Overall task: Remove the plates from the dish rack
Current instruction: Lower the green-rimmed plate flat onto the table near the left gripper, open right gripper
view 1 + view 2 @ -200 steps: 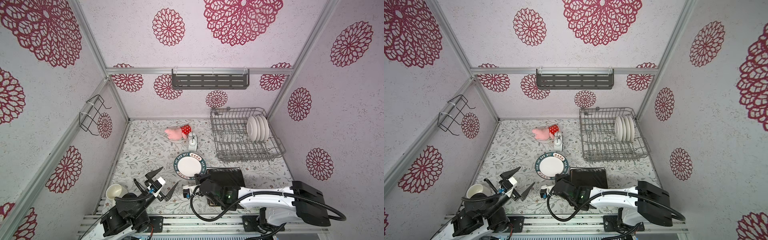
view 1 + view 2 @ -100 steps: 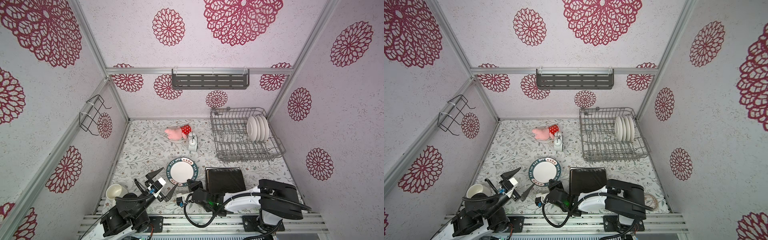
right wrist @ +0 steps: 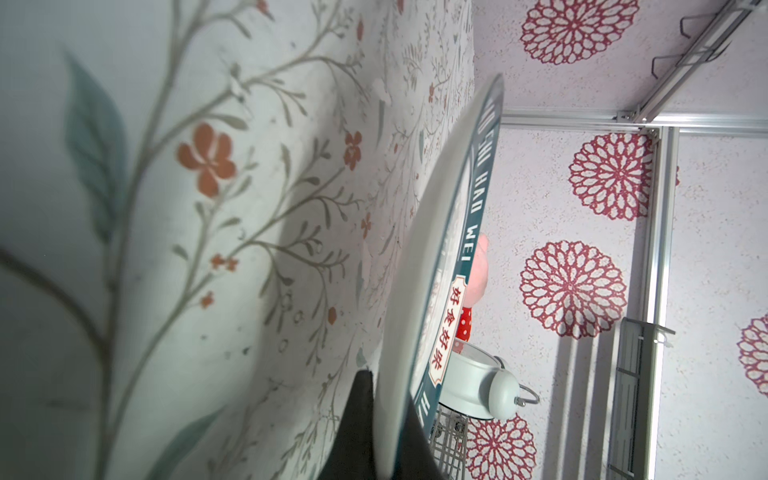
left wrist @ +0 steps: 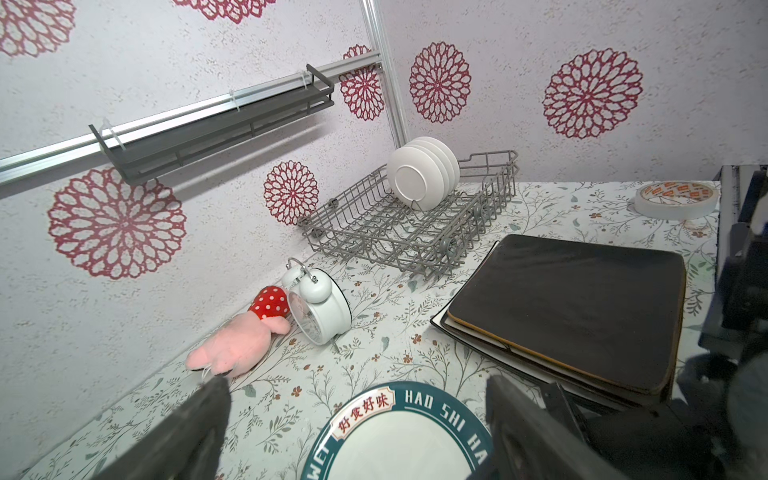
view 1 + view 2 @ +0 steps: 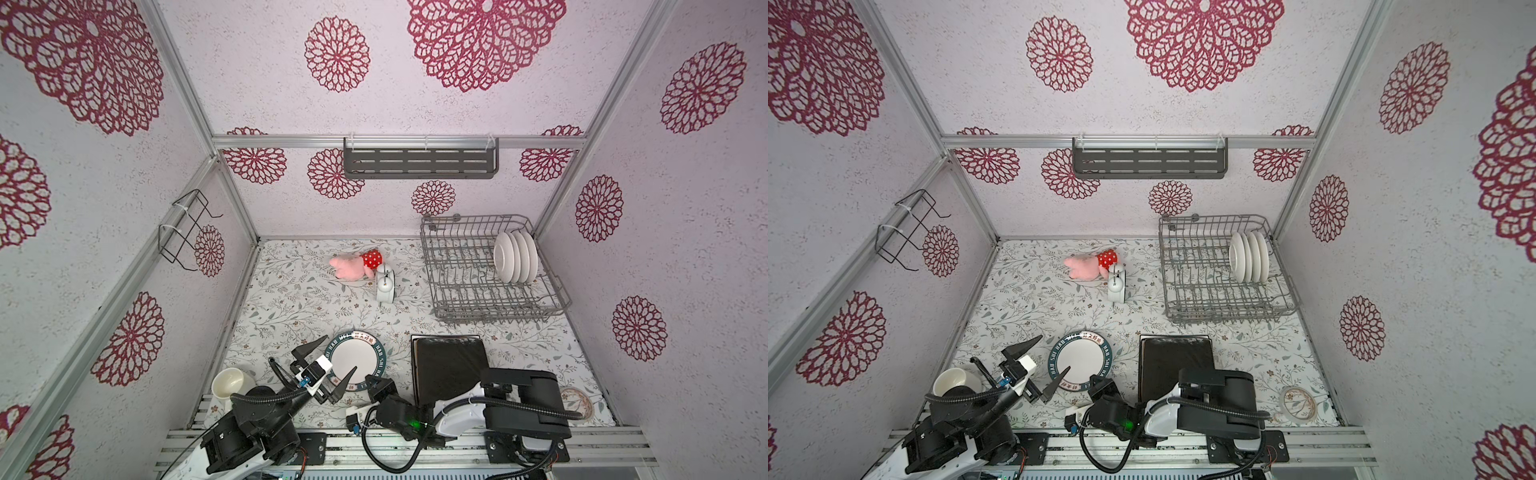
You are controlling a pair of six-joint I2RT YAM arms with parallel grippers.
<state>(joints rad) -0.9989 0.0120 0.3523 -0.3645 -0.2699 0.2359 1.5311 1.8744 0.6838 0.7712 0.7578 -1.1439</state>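
tbl, floral cloth | on it: dish rack, clock, plush, sq plates, mug, tape

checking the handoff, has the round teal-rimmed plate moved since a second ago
Yes. The round teal-rimmed plate, pinched by the right claw, has slid left, away from the dark square plates and toward the mug.

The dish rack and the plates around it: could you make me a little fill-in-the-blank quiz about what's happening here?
1. The dish rack holds ____ upright white plates.
2. The right gripper is shut on the rim of the ____ plate with a teal band.
3. The left gripper has its jaws ____.
4. The white alarm clock stands beside a ____ plush toy.

Missing words: four; round; open; pink
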